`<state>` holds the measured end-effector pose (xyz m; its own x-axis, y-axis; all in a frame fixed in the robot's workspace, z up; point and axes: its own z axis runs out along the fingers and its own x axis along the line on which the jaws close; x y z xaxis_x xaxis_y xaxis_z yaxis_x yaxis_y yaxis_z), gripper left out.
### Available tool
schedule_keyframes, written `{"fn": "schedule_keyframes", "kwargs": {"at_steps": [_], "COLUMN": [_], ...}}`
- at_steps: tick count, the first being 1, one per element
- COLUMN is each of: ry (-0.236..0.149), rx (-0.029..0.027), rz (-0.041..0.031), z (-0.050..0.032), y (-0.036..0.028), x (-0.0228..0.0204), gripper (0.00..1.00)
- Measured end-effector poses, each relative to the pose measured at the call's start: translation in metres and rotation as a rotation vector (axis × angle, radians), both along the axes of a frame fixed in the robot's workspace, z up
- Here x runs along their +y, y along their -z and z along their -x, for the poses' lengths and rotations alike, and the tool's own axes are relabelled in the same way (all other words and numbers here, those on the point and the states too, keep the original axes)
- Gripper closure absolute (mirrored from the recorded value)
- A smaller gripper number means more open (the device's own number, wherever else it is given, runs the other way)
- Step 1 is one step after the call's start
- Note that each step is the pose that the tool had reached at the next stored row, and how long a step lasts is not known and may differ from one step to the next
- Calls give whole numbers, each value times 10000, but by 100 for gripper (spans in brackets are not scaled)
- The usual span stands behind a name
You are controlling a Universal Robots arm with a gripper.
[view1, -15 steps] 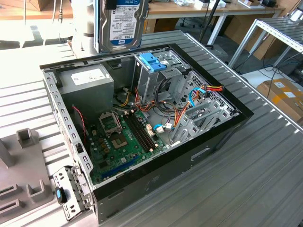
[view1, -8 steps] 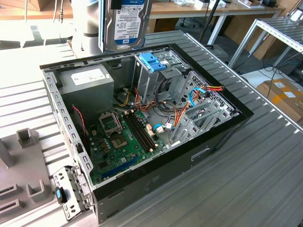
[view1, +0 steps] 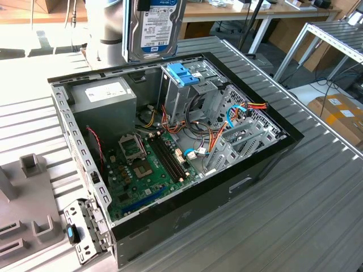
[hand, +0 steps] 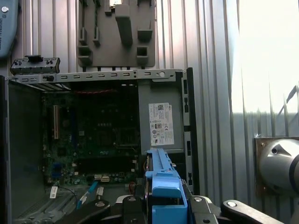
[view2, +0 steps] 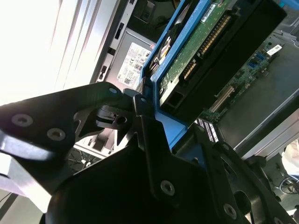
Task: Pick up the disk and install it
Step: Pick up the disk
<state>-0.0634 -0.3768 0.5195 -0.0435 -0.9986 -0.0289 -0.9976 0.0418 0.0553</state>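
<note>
- At the exterior view's left, a grey slotted fixture [view1: 25, 209] lies on the ribbed metal table [view1: 295, 209], just beside the open computer case [view1: 187, 212];
- inside the case, from that view's left: a grey power supply [view1: 105, 102] in the far corner; the green motherboard [view1: 144, 170] flat on the floor; then a metal cage [view1: 173, 99] topped by a blue handle [view1: 182, 73], with loose coloured cables [view1: 249, 106] beside it;
- above the case's far side, between power supply and cage, the disk [view1: 156, 25] hangs upright, clear of the case; its long axis runs vertically, its labelled face is turned to the camera, and its upper part is cut off by the frame;
- the second wrist view gives the other face, a green circuit board with rows of gold contacts; the disk stretches away from the gripper [view2: 142, 109], whose black fingers are closed onto its light-blue carrier rail;
- the first wrist view looks along that blue rail straight down into the case;
- at the exterior view's right, a cardboard box [view1: 340, 113] sits on the floor beyond the table.
</note>
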Motion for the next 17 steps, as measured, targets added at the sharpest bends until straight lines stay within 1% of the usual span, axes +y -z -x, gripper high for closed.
{"fn": "schedule_keyframes", "kwargs": {"at_steps": [17], "ry": [0], "rx": [0], "rz": [1], "z": [-177], "y": [0], "x": [0], "gripper": [63]}}
